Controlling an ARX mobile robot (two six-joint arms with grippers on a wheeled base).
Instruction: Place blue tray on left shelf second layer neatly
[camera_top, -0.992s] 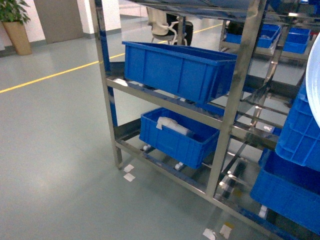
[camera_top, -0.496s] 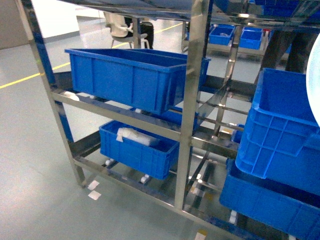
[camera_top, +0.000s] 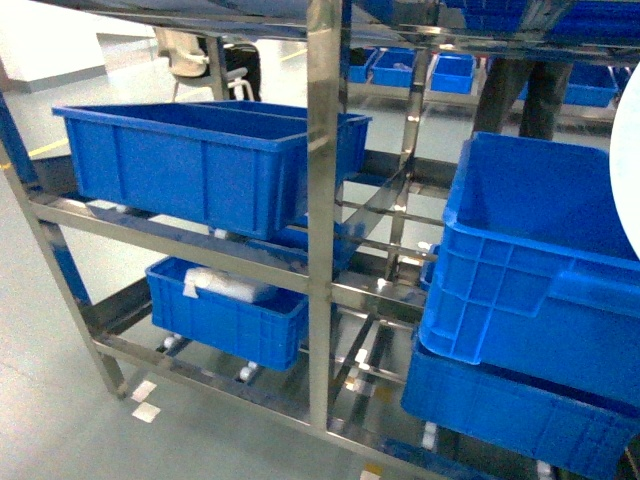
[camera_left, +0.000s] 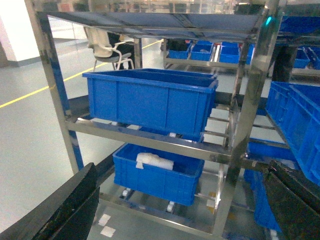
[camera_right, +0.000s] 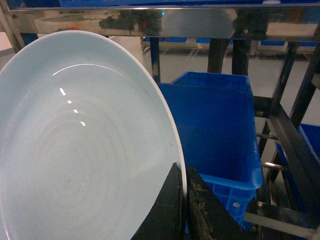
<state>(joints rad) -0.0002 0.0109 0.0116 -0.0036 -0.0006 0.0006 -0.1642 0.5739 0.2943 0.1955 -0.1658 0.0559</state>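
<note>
The blue tray (camera_right: 85, 145) is a pale, glossy round dish standing on edge and filling the left of the right wrist view. My right gripper (camera_right: 184, 182) is shut on its rim. In the head view only a pale sliver of the blue tray (camera_top: 627, 170) shows at the right edge. The left shelf (camera_top: 322, 210) is a steel rack straight ahead, and its middle tier rail (camera_left: 150, 141) carries a big blue crate (camera_top: 190, 165). My left gripper (camera_left: 180, 205) hangs open in front of the rack, its dark fingers (camera_left: 65, 210) wide apart with nothing between them.
A smaller blue crate (camera_top: 230, 315) holding a white bundle sits on the bottom tier. Stacked blue crates (camera_top: 530, 280) crowd the right bay. Farther racks of blue bins (camera_top: 400, 65) stand behind. White paper scraps (camera_top: 145, 402) lie on the floor by the left post.
The head view has swung right and closer: the rack and crates slid left and grew larger. The tray stays at the right edge, still held.
</note>
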